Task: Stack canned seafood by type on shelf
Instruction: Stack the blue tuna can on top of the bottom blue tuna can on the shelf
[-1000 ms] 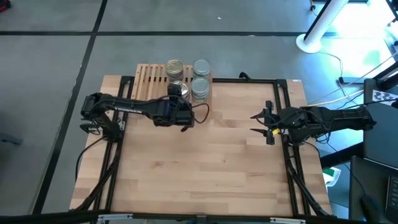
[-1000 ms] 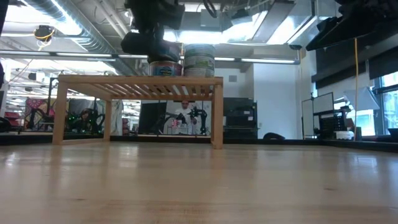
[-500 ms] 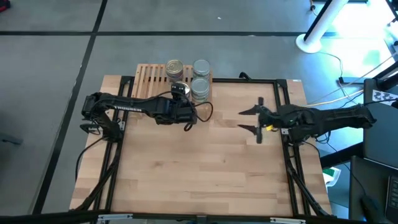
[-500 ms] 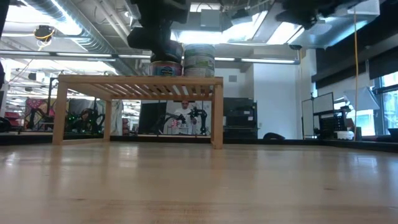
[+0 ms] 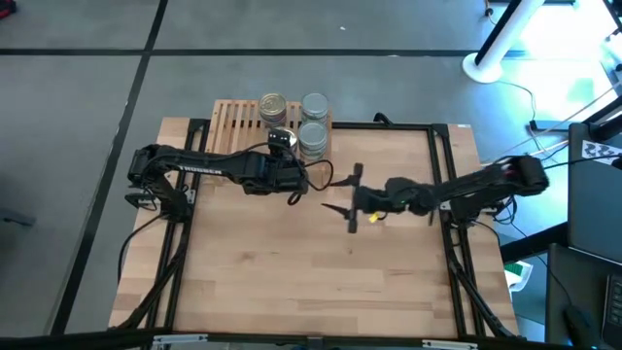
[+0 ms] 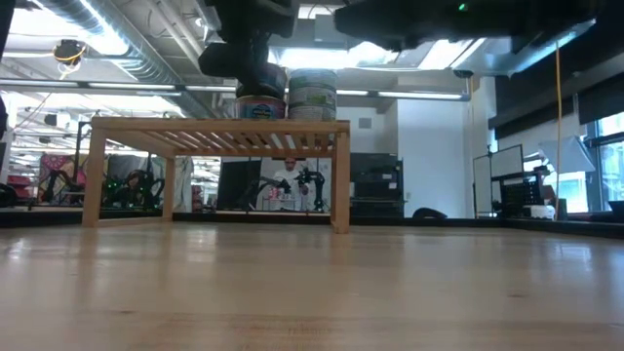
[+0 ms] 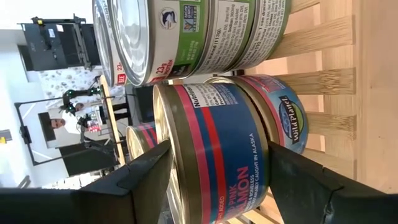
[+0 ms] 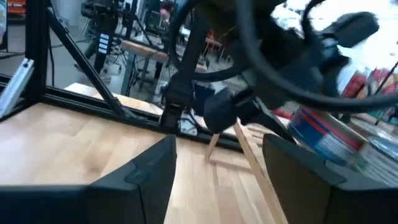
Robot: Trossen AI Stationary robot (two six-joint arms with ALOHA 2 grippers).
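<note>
Four stacks of canned seafood (image 5: 313, 123) seem to sit on the shelf (image 5: 235, 119), all bunched at the end of the slats nearest the tabletop's middle, going by the overhead view. Gold lids are on the side toward the bare slats, silver-grey lids right beside them. From table height you can see a blue-labelled tin (image 6: 259, 105) and a green-labelled tin (image 6: 312, 96) up on the rack, touching or very nearly so.

The left gripper (image 5: 282, 144) is reaching over the shelf's near edge, right at the front gold stack. In its wrist camera the two dark fingers (image 7: 149, 180) sit either side of a blue and red pink salmon tin (image 7: 214, 152) that's lying on top of another blue tin (image 7: 280, 109). The jaws look spread about as wide as the tin. There's maybe a sliver of space on each side, but I can't swear whether the pads are touching it or just off it. The green-labelled tins (image 7: 186, 34) are stacked just beside.

The right gripper (image 5: 348, 199) is out over the middle of the tabletop (image 5: 321, 282), close to the shelf's near corner, jaws apart and nothing between them. Its camera is looking toward the other arm and the tins.

There's a person (image 6: 285, 175) way off in the room behind, visible under the shelf.
</note>
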